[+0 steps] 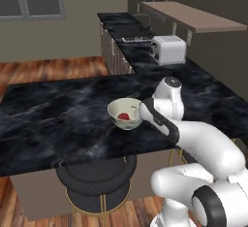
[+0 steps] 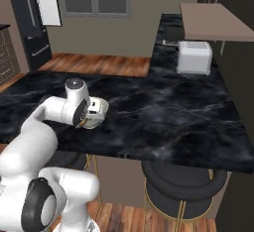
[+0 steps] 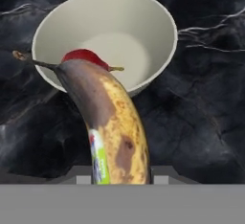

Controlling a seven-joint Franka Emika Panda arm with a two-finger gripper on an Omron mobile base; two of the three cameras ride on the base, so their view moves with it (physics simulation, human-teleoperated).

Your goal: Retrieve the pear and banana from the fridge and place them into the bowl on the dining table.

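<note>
Hand view: a banana (image 3: 112, 122) runs up from between the jaws, which hold it at its lower end. Its skin is yellow with brown patches and a dark brown back, and a small sticker sits near the held end. Its stem tip reaches out over the left rim of the bowl (image 3: 158, 22). The bowl is cream-white and round, standing on the black marble table (image 3: 206, 98). Inside the bowl lies a red fruit (image 3: 81, 57) with a short stalk, partly hidden behind the banana.

Left base view: the white arm (image 1: 193, 138) reaches forward from the lower right, and its hand ends just beside the bowl (image 1: 118, 108) on the table (image 1: 48, 114). The red fruit (image 1: 124, 116) shows in the bottom of the bowl. The bowl stands near the table's near edge. A black round stool (image 1: 97, 180) sits under that edge. Beyond the table, a white toaster (image 1: 168, 49) stands on a black counter.

Right base view: the arm's hand covers most of the bowl (image 2: 100, 108), with its right side and lower part showing. The fridge (image 2: 30, 23) stands at the far left, dark with one door open and its pale inside facing the room. The toaster (image 2: 194, 57) is well apart, to the far right.
</note>
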